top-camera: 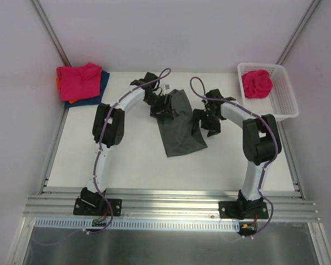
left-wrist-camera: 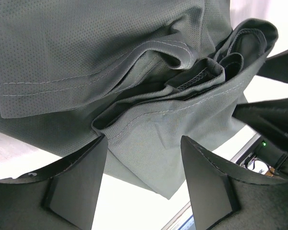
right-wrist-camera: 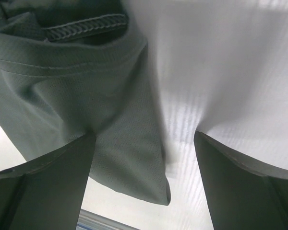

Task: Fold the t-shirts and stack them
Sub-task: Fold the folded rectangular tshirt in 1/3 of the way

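A dark grey t-shirt point(top-camera: 179, 130) lies crumpled and partly folded in the middle of the table. My left gripper point(top-camera: 163, 105) is open over the shirt's far left part; in the left wrist view point(left-wrist-camera: 144, 163) a bunched grey fold point(left-wrist-camera: 149, 129) lies between its fingers point(left-wrist-camera: 79, 177). My right gripper point(top-camera: 206, 118) is open at the shirt's right edge; in the right wrist view point(right-wrist-camera: 144, 163) a grey cloth corner point(right-wrist-camera: 129, 158) lies between its fingers point(right-wrist-camera: 245, 187). A bright pink shirt point(top-camera: 78, 81) tops a blue one point(top-camera: 96, 94) and an orange one point(top-camera: 60, 83) at the far left.
A white lattice basket point(top-camera: 281, 102) stands at the far right and holds another bright pink shirt point(top-camera: 257, 84). Grey walls with metal corner posts close in the table on three sides. An aluminium rail point(top-camera: 171, 201) runs along the near edge.
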`<action>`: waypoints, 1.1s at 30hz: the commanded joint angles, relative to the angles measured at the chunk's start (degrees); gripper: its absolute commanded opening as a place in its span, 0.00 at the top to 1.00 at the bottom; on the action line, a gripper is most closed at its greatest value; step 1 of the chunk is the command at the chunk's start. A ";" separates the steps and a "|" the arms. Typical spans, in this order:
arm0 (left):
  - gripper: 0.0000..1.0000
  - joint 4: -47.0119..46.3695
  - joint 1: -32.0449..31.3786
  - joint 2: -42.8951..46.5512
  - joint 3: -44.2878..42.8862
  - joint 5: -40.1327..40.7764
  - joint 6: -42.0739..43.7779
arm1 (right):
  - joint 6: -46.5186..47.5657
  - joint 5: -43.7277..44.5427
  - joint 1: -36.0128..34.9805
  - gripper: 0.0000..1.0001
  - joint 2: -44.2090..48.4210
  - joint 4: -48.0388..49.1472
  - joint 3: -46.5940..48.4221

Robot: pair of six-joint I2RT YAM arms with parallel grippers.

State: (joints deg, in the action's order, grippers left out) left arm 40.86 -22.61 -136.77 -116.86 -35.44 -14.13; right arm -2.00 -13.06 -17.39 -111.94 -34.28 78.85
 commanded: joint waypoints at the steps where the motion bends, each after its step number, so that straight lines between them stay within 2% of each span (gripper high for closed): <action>1: 0.37 -0.34 0.46 0.71 0.31 -0.07 -0.72 | -0.11 -1.35 -0.63 0.11 3.13 0.01 0.78; 18: 0.39 -0.34 1.60 1.68 2.33 2.22 -0.72 | -0.90 -1.53 -1.07 0.11 2.52 0.71 0.34; 26: 0.50 -0.43 1.52 -1.39 0.67 0.90 -0.55 | -0.64 -1.18 -1.60 0.11 1.90 0.45 1.48; 30: 0.67 -0.43 1.52 -1.92 0.58 0.99 -0.46 | -0.37 -0.65 -1.69 0.11 2.34 0.53 1.22; 33: 0.66 -0.43 1.52 -1.92 1.02 0.90 -0.55 | -0.37 -0.48 -1.69 0.11 2.87 0.71 0.43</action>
State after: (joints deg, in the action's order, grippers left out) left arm 40.18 -21.30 -138.52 -115.02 -34.24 -14.57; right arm -2.31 -13.87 -18.59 -111.94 -33.67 78.85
